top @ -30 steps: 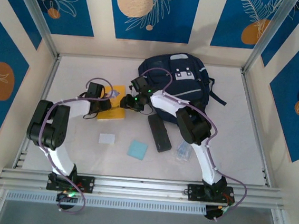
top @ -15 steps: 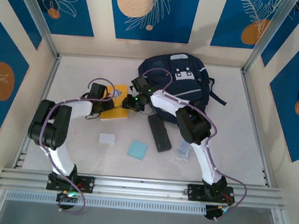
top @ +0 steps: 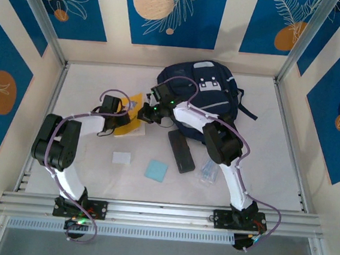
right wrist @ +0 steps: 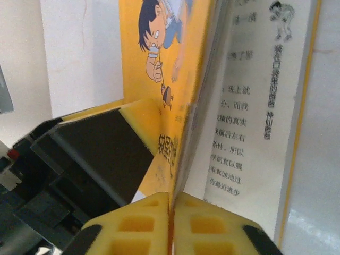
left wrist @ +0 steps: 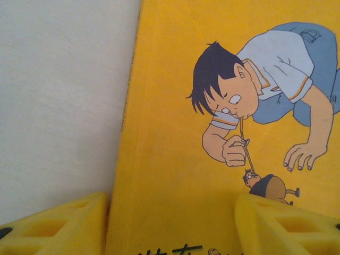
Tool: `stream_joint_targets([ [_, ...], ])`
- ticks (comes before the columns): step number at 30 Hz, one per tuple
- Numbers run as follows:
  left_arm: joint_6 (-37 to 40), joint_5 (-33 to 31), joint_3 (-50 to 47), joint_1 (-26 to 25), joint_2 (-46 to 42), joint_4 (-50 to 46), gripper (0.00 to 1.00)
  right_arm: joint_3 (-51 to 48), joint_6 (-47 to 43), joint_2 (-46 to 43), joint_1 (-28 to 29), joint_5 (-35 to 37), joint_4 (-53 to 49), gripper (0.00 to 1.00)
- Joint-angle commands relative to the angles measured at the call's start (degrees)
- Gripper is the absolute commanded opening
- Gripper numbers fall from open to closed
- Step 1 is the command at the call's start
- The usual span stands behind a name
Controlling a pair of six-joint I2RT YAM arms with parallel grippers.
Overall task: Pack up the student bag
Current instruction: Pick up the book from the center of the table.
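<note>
The student bag (top: 207, 89), a navy backpack with a grey patch, lies at the back of the table. Left of it is a yellow comic book (top: 135, 105) with a cartoon boy on its cover (left wrist: 223, 122). My right gripper (right wrist: 171, 212) is shut on the edge of the front cover and holds it raised, so a printed inner page (right wrist: 249, 106) shows. My right gripper (top: 142, 114) reaches over from the bag's side. My left gripper (left wrist: 170, 234) is open, one yellow finger beside the book's left edge and the other over the cover. One left finger (right wrist: 106, 154) shows beside the raised cover.
On the white table in front of the bag lie a long black case (top: 181, 151), a light blue square (top: 156, 170), a small white card (top: 121, 157) and a clear plastic packet (top: 208, 170). Metal frame posts and patterned walls ring the table.
The left gripper has stayed at the book. The right gripper has raised the cover edge, so the book now stands open and tilted with white pages showing.
</note>
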Motion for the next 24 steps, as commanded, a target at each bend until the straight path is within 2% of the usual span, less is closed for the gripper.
stream_joint_targets([
  [1, -2.2, 14.0, -2.2, -4.3, 0.8, -4.7, 0.65, -0.5, 2.7, 0.1, -0.7, -3.9, 0.8, 0.00],
  [5, -1.7, 12.6, -0.9, -4.1, -2.9, -6.7, 0.76, -2.1, 3.7, -3.1, -2.4, -5.3, 1.3, 0.00],
  [9, -4.4, 15.4, 0.5, -3.9, -5.3, -4.4, 0.91, -4.8, 3.3, -7.7, -4.7, -7.4, 2.7, 0.00],
  [17, -15.8, 22.7, -0.2, -4.0, -3.2, 13.9, 0.97, -10.0, 1.8, -14.1, -10.5, -11.6, 3.3, 0.00],
  [24, -18.3, 23.1, 1.4, -5.4, 1.3, 18.6, 0.97, -15.8, 4.2, -18.1, -14.6, -15.3, 8.5, 0.00],
])
